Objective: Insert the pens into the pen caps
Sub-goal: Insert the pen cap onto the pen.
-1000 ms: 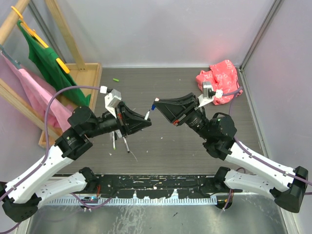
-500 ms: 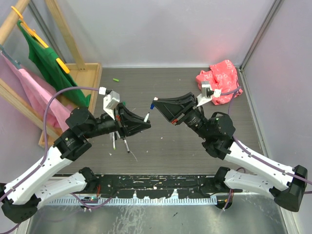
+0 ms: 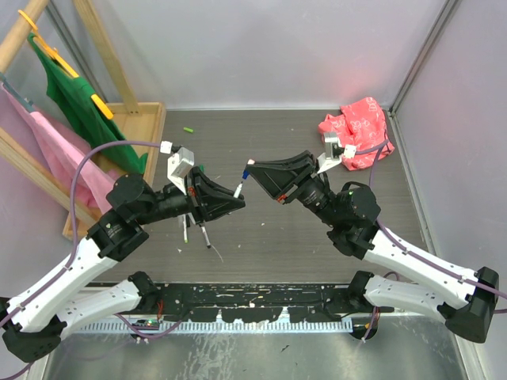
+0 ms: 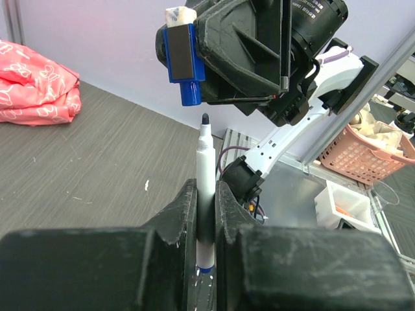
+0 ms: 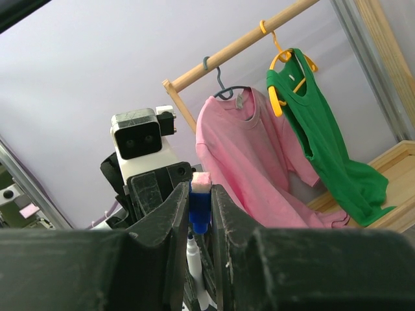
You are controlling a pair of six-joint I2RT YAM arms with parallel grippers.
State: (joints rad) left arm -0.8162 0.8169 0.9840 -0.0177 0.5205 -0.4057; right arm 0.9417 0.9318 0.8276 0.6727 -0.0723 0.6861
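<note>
My left gripper (image 4: 206, 188) is shut on a white pen (image 4: 205, 175) with a blue end, its dark tip pointing up. Just above the tip, a small gap away, is a blue pen cap (image 4: 183, 61) with its opening facing the tip. My right gripper (image 5: 200, 194) is shut on that cap (image 5: 199, 207), and the pen (image 5: 194, 259) rises toward it from below. In the top view, pen (image 3: 238, 190) and cap (image 3: 249, 168) meet above the table's middle, between the left gripper (image 3: 236, 198) and the right gripper (image 3: 255, 168).
Two more pens (image 3: 204, 234) (image 3: 184, 228) lie on the table under the left arm. A small green cap (image 3: 188, 129) lies toward the back, a little left of the middle. A red bag (image 3: 356, 125) sits at the back right. A wooden rack with green and pink shirts (image 3: 67, 87) stands on the left.
The right gripper with the blue cap has crept slightly left, closer to the pen tip. The left gripper has held the pen nearly still.
</note>
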